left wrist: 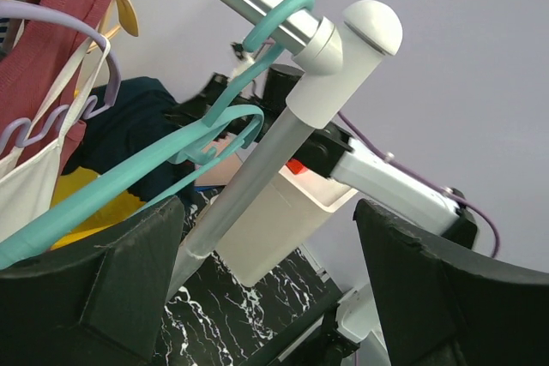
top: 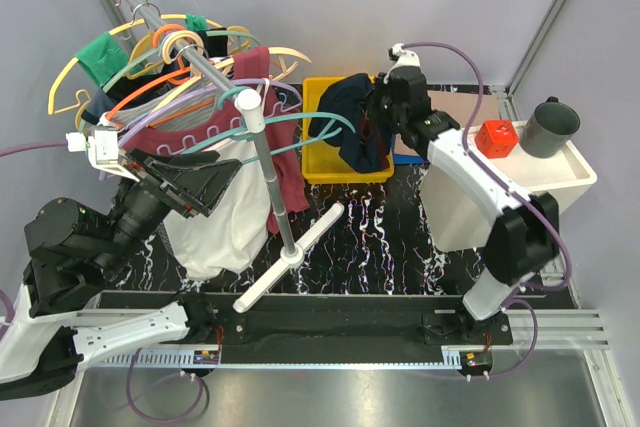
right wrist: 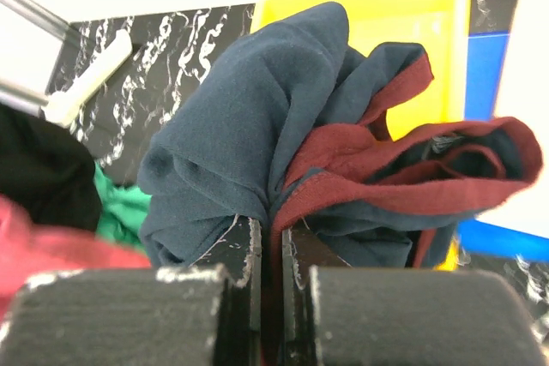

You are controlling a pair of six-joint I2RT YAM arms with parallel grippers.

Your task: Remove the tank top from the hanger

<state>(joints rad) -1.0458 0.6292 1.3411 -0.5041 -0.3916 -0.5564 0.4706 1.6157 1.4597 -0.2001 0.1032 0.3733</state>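
Now the tank top (right wrist: pixel 257 126) hangs bunched, pinched in the right claw (right wrist: pixel 270 242).

Center-right of frame: R fingers (top: pixel 380 115) clamp the bunched navy tank top (top: pixel 352 139) over a yellow bin (top: pixel 318 169) on the marbled tabletop (top: pixel 400 237). The teal hanger (top: pixel 300 116), on the rack w/ other garments at upper left, reaches its arm tip to the cloth. L fingers (top: pixel 205 182) sit beside a maroon-and-white shirt (top: pixel 225 217). Red cube (top: pixel 496 137) and dark cup (top: pixel 552 127) at far right.
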